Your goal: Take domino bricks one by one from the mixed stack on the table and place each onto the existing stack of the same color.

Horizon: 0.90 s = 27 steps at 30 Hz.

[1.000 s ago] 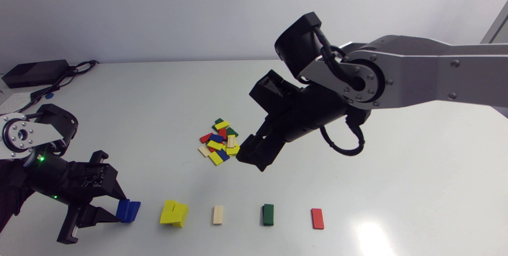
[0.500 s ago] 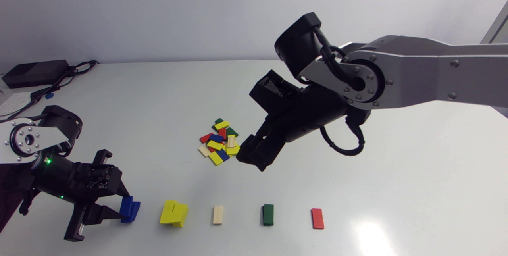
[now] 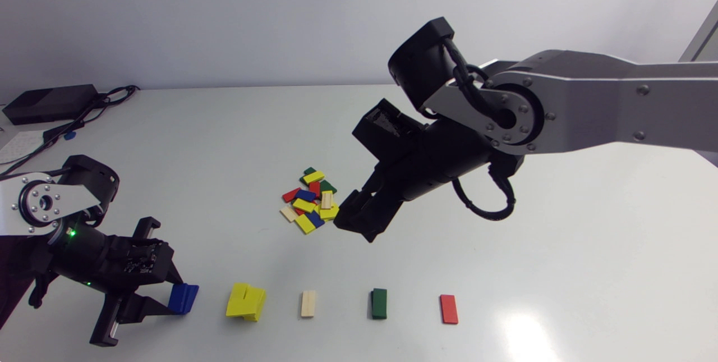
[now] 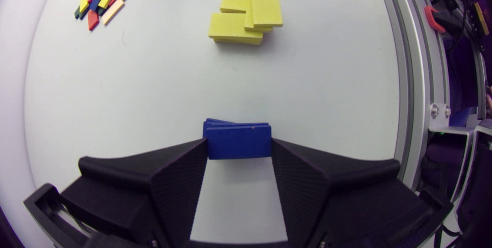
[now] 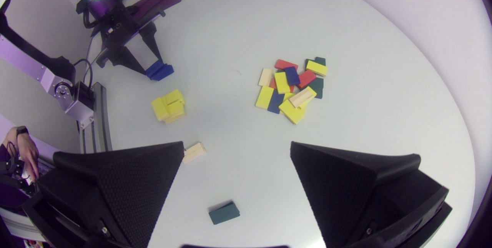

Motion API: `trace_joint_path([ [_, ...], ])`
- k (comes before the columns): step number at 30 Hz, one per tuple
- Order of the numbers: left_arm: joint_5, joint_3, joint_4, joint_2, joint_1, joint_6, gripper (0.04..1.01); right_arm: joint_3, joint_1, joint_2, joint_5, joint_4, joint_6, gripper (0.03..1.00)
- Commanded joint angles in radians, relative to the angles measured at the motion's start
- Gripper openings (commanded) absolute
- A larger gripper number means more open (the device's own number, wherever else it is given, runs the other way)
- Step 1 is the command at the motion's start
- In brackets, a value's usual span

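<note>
My left gripper (image 3: 175,297) (image 4: 237,150) is shut on a blue brick (image 3: 184,298) (image 4: 237,141), one finger on each short end. It holds the brick low over the blue stack (image 4: 215,122) at the left end of the front row. My right gripper (image 3: 359,223) (image 5: 236,148) hangs open and empty above the table, just right of the mixed pile (image 3: 310,200) (image 5: 294,86). The row continues with a skewed yellow stack (image 3: 245,301) (image 4: 248,13), a cream brick (image 3: 308,303) (image 5: 193,152), a green brick (image 3: 379,303) (image 5: 224,212) and a red brick (image 3: 449,308).
A black box with cables (image 3: 47,102) lies at the table's far left corner. The table's metal edge rail (image 4: 407,86) runs close beside my left gripper. Bare tabletop lies between the pile and the front row.
My left arm's wrist has sunk and shifted slightly right, and the blue brick in it now lies flatter over the blue stack. The right arm has not moved.
</note>
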Motion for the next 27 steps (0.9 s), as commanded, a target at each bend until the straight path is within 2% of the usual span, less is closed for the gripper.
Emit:
trace_joint_path([
  [1, -0.003, -0.029, 0.002, 0.002, -0.005, 0.040, 0.493, -0.023, -0.004, 0.010, 0.003, 0.005, 0.012, 0.970],
  [3, -0.005, -0.029, 0.002, 0.002, -0.005, 0.040, 0.597, -0.025, -0.005, 0.007, 0.003, 0.004, 0.012, 0.970],
  [19, -0.009, -0.006, -0.004, -0.027, 0.005, 0.035, 0.879, -0.023, -0.002, 0.000, 0.003, 0.001, 0.014, 0.970],
  [24, -0.005, 0.053, -0.038, -0.077, 0.010, 0.020, 0.920, -0.023, 0.000, -0.002, 0.003, -0.001, 0.014, 0.970],
  [27, 0.047, 0.132, -0.081, -0.088, 0.009, -0.046, 0.920, -0.025, 0.000, -0.003, 0.003, -0.001, 0.014, 0.970],
])
